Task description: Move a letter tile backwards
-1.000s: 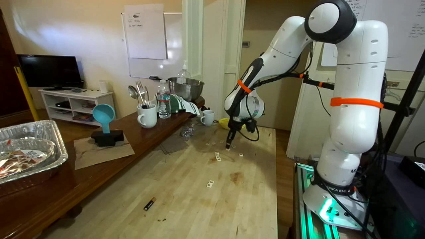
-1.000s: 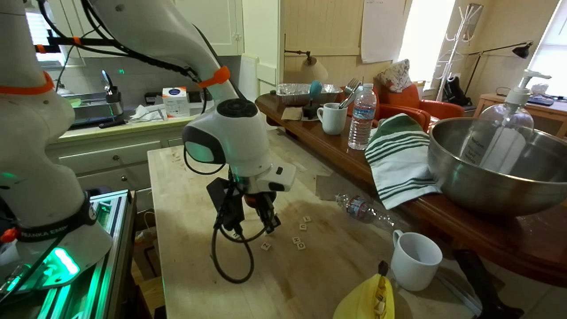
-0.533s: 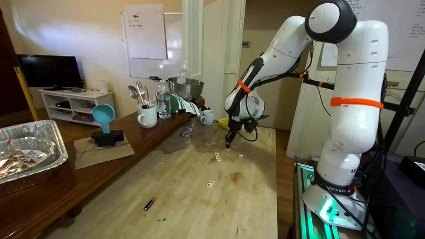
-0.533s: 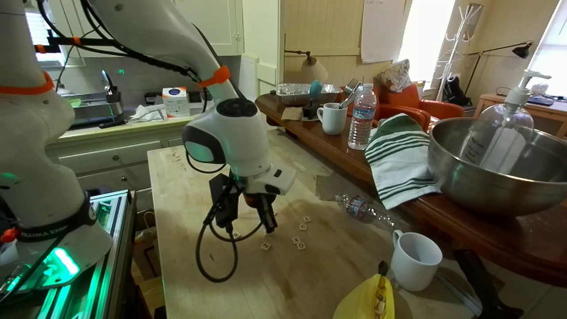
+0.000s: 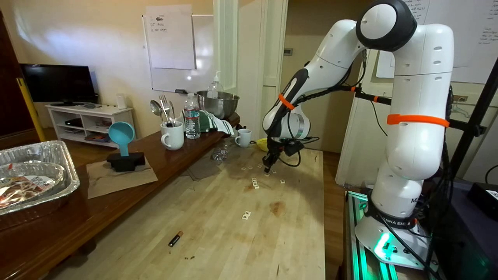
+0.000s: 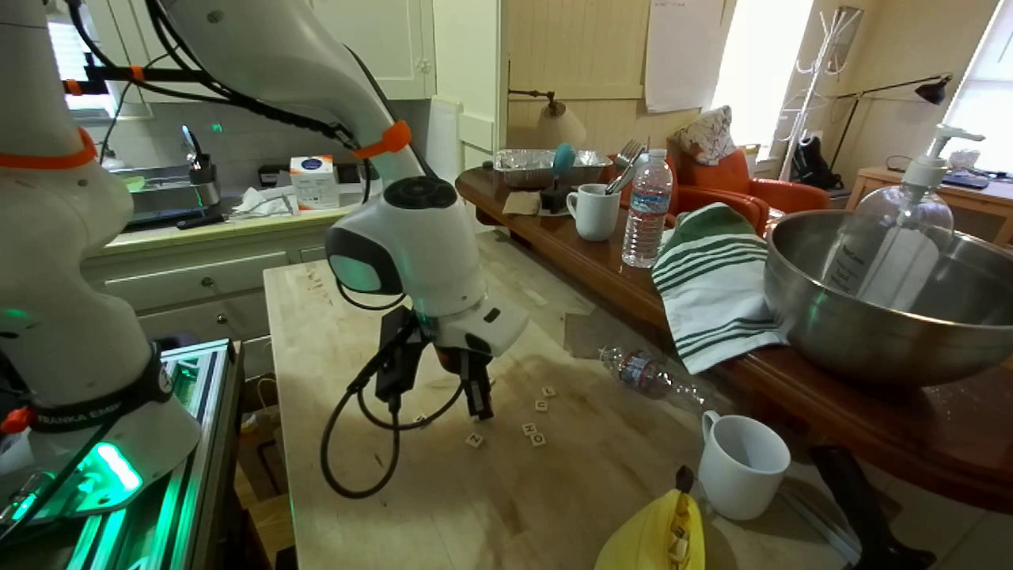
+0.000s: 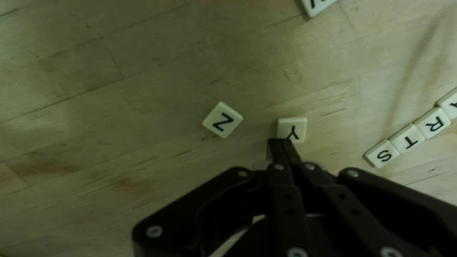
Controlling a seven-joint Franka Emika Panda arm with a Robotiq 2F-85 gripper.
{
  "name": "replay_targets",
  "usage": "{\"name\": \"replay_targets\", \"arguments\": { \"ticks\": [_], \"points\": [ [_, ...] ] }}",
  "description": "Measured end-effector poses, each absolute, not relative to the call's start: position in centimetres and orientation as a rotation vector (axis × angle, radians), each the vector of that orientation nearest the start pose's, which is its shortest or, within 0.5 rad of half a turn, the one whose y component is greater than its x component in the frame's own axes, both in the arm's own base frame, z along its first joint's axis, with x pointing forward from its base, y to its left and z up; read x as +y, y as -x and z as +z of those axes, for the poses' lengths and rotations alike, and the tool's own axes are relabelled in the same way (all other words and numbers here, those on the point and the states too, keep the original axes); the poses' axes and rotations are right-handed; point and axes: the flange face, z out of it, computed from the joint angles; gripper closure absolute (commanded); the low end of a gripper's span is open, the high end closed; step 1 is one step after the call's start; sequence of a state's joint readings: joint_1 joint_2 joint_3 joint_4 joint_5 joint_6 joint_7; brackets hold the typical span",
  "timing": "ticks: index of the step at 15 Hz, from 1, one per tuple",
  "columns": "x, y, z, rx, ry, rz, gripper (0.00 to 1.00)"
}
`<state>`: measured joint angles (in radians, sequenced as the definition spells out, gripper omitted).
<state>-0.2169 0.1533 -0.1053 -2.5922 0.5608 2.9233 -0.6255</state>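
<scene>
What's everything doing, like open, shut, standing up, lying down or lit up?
Gripper: shut
Y tile: face up, partly hidden
Z tile: face up
S tile: face up
T tile: face up
R tile: face up
Cutlery mug: upright
Other mug: upright
Capped bottle: upright
Other bottle: lying down
Steel bowl: upright
Towel: draped
Yellow pouch: seems open
TV: screen dark
Base light: lit green

From me, a round white mug (image 6: 744, 471) stands behind a yellow zip bag (image 6: 650, 537), by one end edge of my wooden worktop (image 5: 288, 241). Square cream tile Z (image 7: 222, 120) lies nearer that edge than square cream tile Y (image 7: 291, 127).
</scene>
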Motion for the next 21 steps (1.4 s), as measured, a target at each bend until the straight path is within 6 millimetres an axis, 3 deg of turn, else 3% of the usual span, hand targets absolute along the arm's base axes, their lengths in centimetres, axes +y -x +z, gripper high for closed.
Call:
{"name": "replay_targets", "arguments": {
  "ticks": [10,21],
  "points": [
    [-17.0,-42.0,21.4,0.427,3.042,-0.336,1.00],
    [-13.4,-44.5,21.3,0.168,3.094,-0.437,1.00]
  ]
}}
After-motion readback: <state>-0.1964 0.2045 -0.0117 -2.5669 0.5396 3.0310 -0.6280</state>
